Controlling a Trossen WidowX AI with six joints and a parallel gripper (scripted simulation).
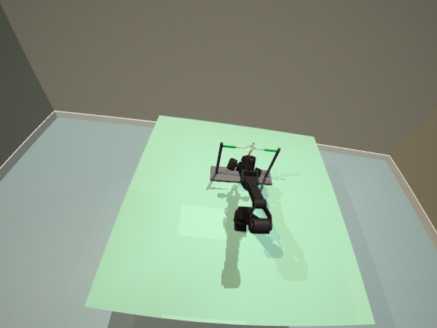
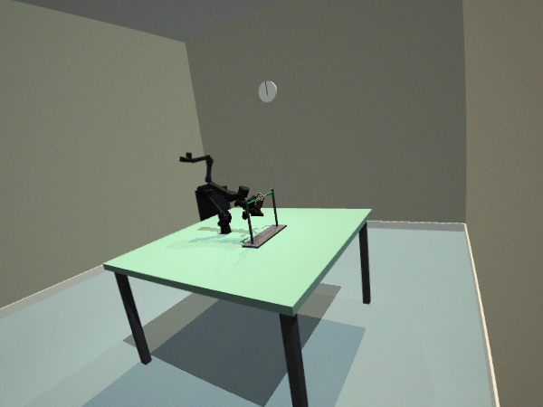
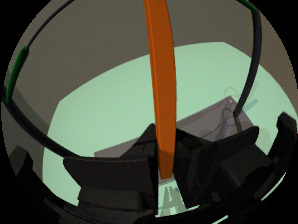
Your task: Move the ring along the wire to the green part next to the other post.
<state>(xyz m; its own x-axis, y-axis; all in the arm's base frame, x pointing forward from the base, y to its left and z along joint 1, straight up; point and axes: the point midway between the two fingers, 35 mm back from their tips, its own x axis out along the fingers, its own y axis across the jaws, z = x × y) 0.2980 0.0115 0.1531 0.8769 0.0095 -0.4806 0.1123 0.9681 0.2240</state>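
My gripper (image 1: 249, 157) (image 3: 157, 127) is shut on the orange handle (image 1: 250, 153) (image 2: 260, 207) (image 3: 162, 75), which stands up from between the fingers. The pale ring (image 1: 253, 145) (image 2: 260, 197) is at the middle stretch of the thin grey wire (image 1: 239, 147) (image 3: 46, 24), between the two green parts. It looks to be around the wire; whether it touches it is too small to tell. The ring is outside the wrist view. The left green part (image 1: 229, 146) and the right green part (image 1: 271, 150) meet their posts in the top view.
The dark left post (image 1: 218, 159) and right post (image 1: 273, 163) rise from a grey-brown base (image 1: 226, 176) (image 2: 267, 237) on the green table (image 1: 153, 204) (image 2: 208, 267). In the wrist view, a post (image 3: 256, 55) stands right of the handle.
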